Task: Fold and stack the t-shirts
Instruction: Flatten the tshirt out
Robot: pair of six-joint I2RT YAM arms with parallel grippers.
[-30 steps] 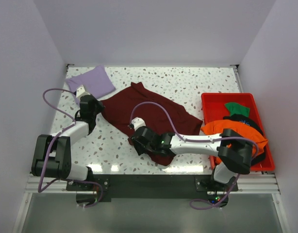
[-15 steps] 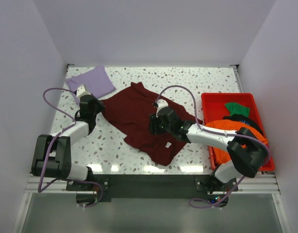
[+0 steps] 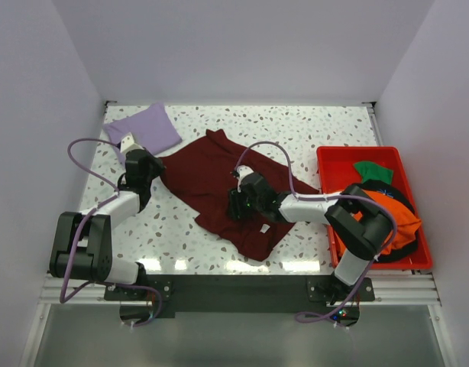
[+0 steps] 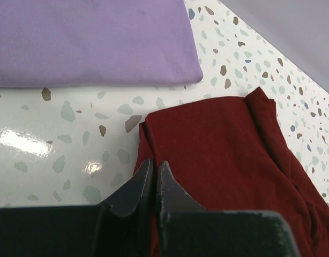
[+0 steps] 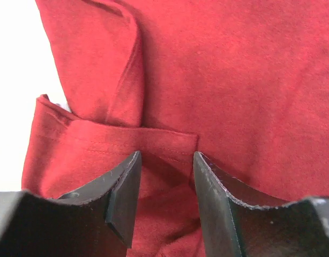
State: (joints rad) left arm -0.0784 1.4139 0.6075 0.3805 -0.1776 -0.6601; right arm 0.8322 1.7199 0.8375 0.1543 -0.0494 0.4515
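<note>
1. One garment in hand: the maroon t-shirt, lying opened out and rumpled mid-desk. Folding judged as begun only, with no clean fold laid in yet.
2. Left gripper closed tight at the shirt's left edge, apparently nipping the cloth and anchoring it.
3. Right gripper down over the shirt's middle, jaws roughly half apart, straddling a raised ridge of cloth without pinching it.
4. Next move, by judgement: close on that ridge, lift, and carry it across into a flat fold, keeping the left edge pinned. Risks are catching an extra layer or dragging the whole shirt along.
5. Elsewhere: lavender t-shirt folded at the far left corner, apart from the maroon one. Orange t-shirt, green t-shirt and black t-shirt heaped in the red bin at right, unfolded. Task therefore well short of done.
6. Shown only from above: the whole layout, the bin, and a small white tag near the shirt's near edge.
7. Shown only at the right wrist: a stitched hem doubled over, running across between the fingers, with a clear gap either side.
8. Shown only at the left wrist: fingers meeting right on the maroon edge. Beyond them, a strip of bare speckled desk and then the lavender tee's straight border.
</note>
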